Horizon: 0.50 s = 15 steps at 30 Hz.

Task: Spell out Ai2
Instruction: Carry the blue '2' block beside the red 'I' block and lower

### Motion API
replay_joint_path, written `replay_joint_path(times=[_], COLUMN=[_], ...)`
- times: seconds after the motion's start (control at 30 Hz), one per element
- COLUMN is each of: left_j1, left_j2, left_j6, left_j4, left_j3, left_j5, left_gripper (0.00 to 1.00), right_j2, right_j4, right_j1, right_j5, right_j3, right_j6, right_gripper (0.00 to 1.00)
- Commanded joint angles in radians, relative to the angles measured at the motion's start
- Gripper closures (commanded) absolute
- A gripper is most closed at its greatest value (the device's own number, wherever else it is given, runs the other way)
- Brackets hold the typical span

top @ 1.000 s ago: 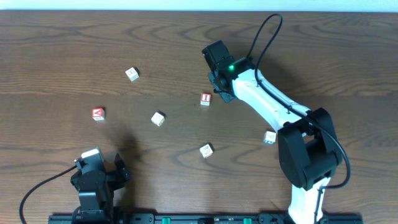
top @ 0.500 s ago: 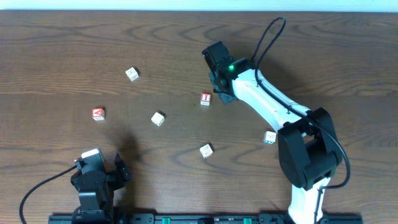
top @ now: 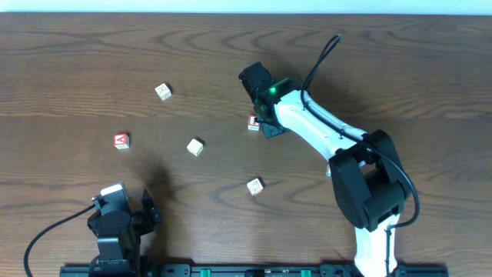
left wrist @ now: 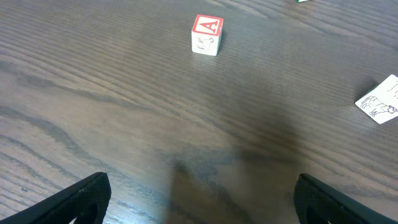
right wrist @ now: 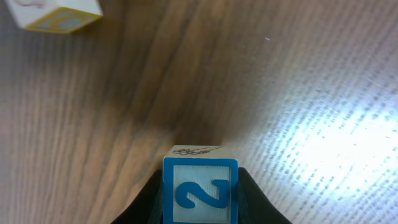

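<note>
My right gripper [top: 266, 123] is shut on a white block with a blue "2" [right wrist: 200, 191], held low over the table. The gripper hides this block in the overhead view. It sits right beside the red "I" block [top: 252, 121] and partly covers it. The red "A" block [top: 121, 141] lies at the left and also shows in the left wrist view [left wrist: 206, 34]. My left gripper [top: 119, 217] is open and empty at the front left, its fingertips [left wrist: 202, 199] spread wide over bare wood.
Other letter blocks lie loose: one at the back left [top: 163, 91], one in the middle [top: 195, 146], one nearer the front [top: 254, 185]. A block with a yellow face [right wrist: 56, 12] shows at the top left of the right wrist view. A white block [left wrist: 380, 101] sits at the left wrist view's right edge.
My right arm has moved down and a little toward the front with the "2" block, closing on the "I" block and now partly covering it. The left arm has not moved.
</note>
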Motion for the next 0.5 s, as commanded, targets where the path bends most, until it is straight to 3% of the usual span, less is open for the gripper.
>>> replay_joint_path(times=[0.0,0.47], left_j1=[0.002,0.002], left_j2=[-0.005,-0.005], left_j6=[0.014,0.014], left_j4=[-0.04,-0.04], left_j3=[-0.025,-0.025], left_j5=[-0.003,-0.003], left_gripper=[0.05,0.05], right_j2=[0.022,0.023], right_j4=[-0.011,-0.007], right_j1=[0.007,0.002], right_j5=[0.023,0.061], right_j3=[-0.002,-0.002], right_j6=[0.063,0.112], right_gripper=[0.99,0.96])
